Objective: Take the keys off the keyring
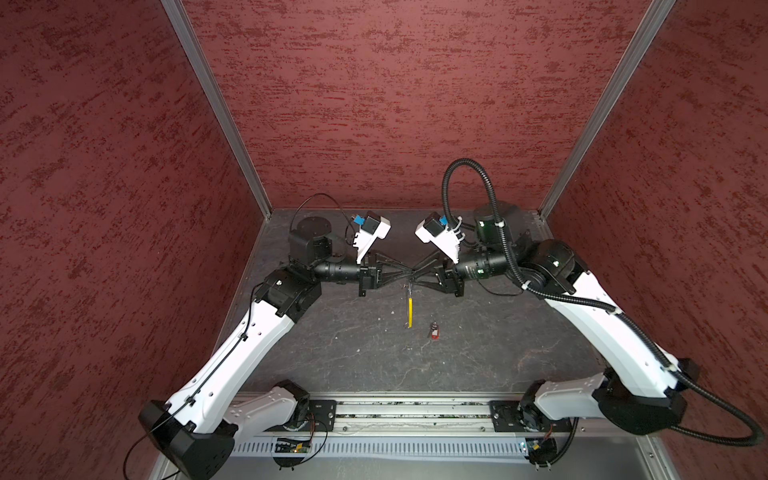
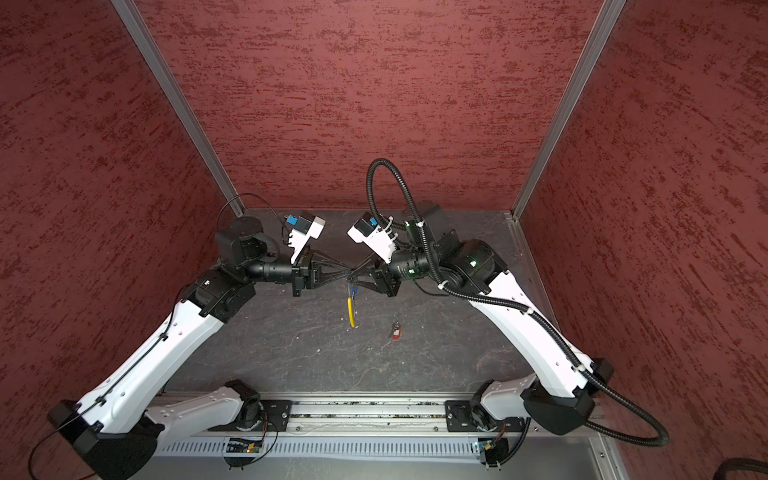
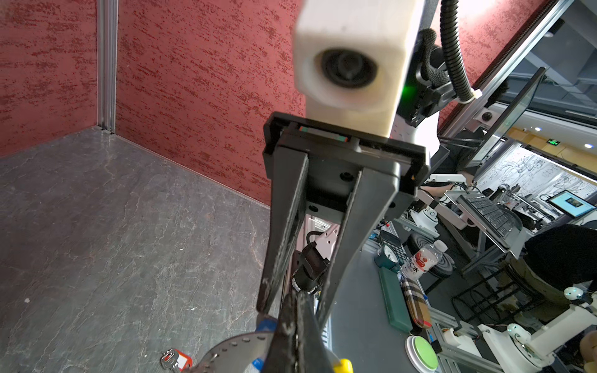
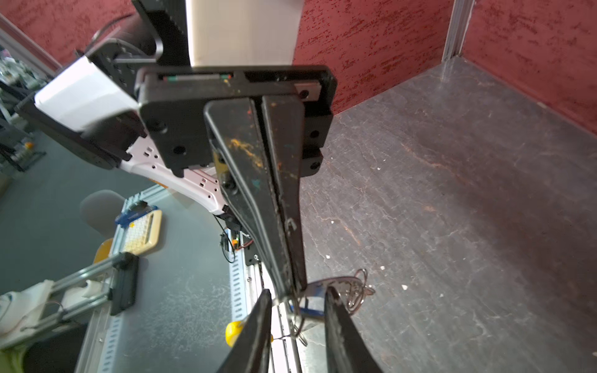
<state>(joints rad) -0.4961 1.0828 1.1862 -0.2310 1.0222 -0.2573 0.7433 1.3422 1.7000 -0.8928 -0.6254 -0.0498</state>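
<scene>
Table: arms meet above its middle. Left gripper has its fingers closed, pinching the keyring by its wire, so the yellow strap hangs free below. Right gripper has its fingers apart, straddling the blue-tagged key and gripping nothing; judged placed to pull it off. Red-tagged key lies detached, mid-table toward the right edge.

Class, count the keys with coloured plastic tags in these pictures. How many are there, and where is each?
2. The red-tagged key lies on the table. The blue-tagged key hangs raised, seen between the open fingers of the right gripper, partly hidden.
</scene>
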